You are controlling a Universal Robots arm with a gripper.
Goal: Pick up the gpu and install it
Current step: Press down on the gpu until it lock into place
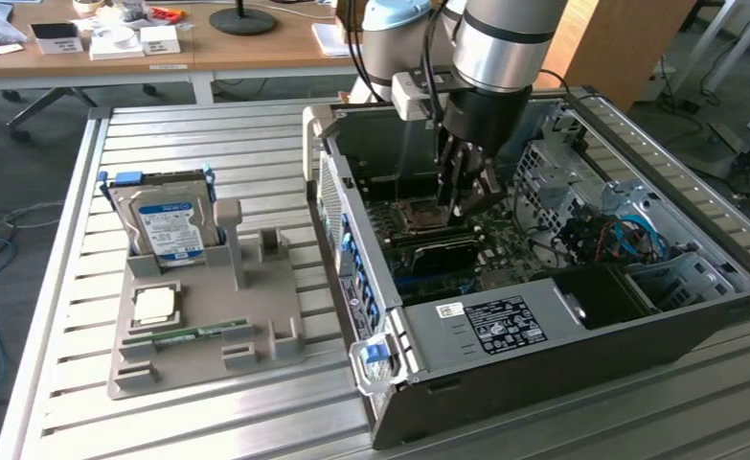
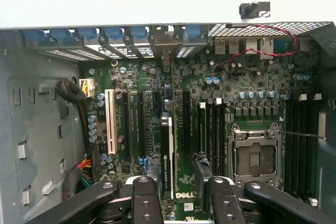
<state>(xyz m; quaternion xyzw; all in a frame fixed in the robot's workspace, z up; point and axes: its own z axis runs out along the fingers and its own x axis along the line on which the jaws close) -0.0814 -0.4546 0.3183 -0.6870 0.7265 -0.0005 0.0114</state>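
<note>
I've got the arm reaching straight down into the open PC case (image 1: 388,402), wrist vertical, gripper (image 1: 466,196) low over the motherboard (image 1: 503,254), just beside the CPU socket (image 1: 422,213). In the wrist view the gripper (image 2: 178,195) has its jaws part open w/ nothing clamped between the pads; fingers (image 2: 144,198) sit on either side of the gpu (image 2: 166,153). The gpu stands edge-on in a slot on the motherboard (image 2: 157,87), between the black expansion slots, near the white PCI slot (image 2: 109,121). Can't tell if the pads touch the card.

Room to move: drive cage and blue/red cables (image 1: 618,235) crowd the exterior view's right side, case rear wall w/ blue slot clips (image 2: 84,35) runs close along the card's end. Open top gives free vertical travel. Outside the case, on the exterior view's left, the gray fixture tray (image 1: 202,369) holds a hard drive (image 1: 168,225) upright, a CPU chip (image 1: 155,305) and a RAM stick (image 1: 202,333) lying flat, well apart from the arm.
</note>
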